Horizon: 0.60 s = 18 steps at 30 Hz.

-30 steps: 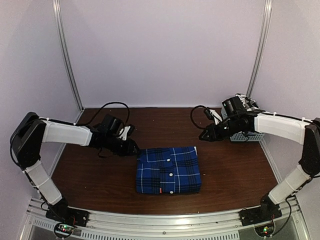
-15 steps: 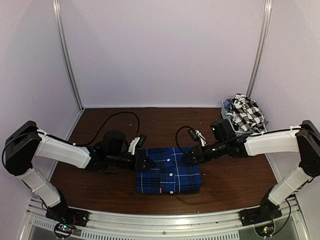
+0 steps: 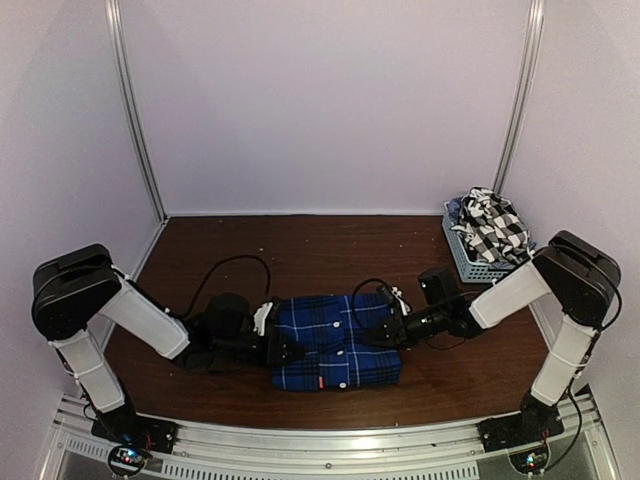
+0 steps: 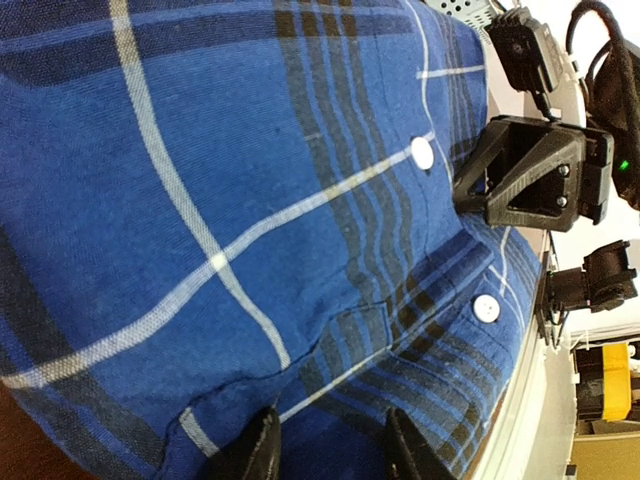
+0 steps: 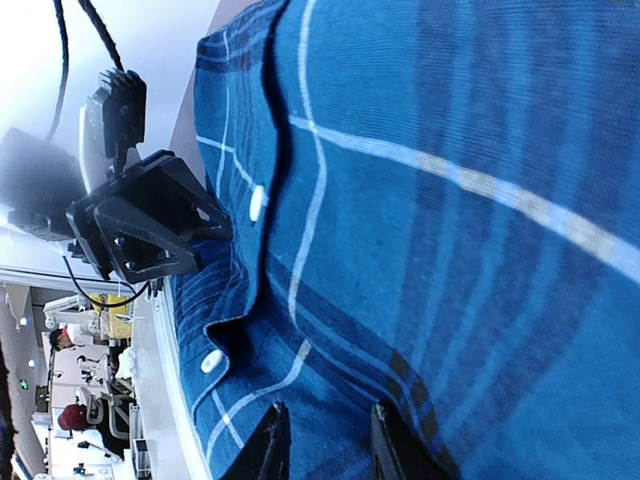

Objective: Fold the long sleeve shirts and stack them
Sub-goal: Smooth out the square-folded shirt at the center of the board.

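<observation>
Blue plaid shirt [image 3: 337, 340] is folded into a neat rectangle, buttons up, front middle of the bench [image 3: 300, 250]. Left pincer [image 3: 283, 349] is down at its left edge and right pincer [image 3: 378, 335] at its right edge. Both are only partway open, with flat cloth showing between the fingers and nothing clamped as far as I can see. The check shirt [image 3: 492, 225] is heaped in the basket [image 3: 466, 257], back right.

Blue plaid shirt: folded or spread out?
Folded: the blue plaid shirt lies as a compact rectangle on the table, button placket facing up.
</observation>
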Each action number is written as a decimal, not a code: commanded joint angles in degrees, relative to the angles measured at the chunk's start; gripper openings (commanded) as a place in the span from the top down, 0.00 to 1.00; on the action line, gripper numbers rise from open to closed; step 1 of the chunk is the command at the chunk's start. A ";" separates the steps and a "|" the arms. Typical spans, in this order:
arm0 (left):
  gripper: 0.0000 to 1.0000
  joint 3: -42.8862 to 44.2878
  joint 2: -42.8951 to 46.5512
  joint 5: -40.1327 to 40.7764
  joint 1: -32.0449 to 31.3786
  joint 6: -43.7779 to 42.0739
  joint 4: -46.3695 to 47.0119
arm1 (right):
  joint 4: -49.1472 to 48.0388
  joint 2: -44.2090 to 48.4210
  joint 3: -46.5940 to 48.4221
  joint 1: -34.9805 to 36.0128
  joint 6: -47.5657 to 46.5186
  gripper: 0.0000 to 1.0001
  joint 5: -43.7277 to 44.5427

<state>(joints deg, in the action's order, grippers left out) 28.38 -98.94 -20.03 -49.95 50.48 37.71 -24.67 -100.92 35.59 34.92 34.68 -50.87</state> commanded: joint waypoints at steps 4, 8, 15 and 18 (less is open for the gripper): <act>0.62 -1.14 4.08 5.48 -0.23 -2.28 -3.89 | 9.36 7.57 -1.35 -4.09 -6.21 0.68 2.36; 0.62 -0.47 9.57 8.50 -0.22 -4.66 -10.09 | 18.88 12.65 1.94 -5.19 -10.67 0.66 5.22; 0.62 1.63 16.42 9.29 -1.55 -7.90 -14.53 | 26.85 14.84 9.94 -5.21 -12.93 0.65 6.22; 0.62 2.54 16.43 9.48 -4.00 -8.25 -13.54 | 28.91 12.79 14.25 -5.21 -14.26 0.63 6.14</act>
<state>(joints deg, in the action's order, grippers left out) 28.80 -83.22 -11.68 -51.35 44.66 24.23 -0.80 -86.94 44.95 29.85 23.42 -46.04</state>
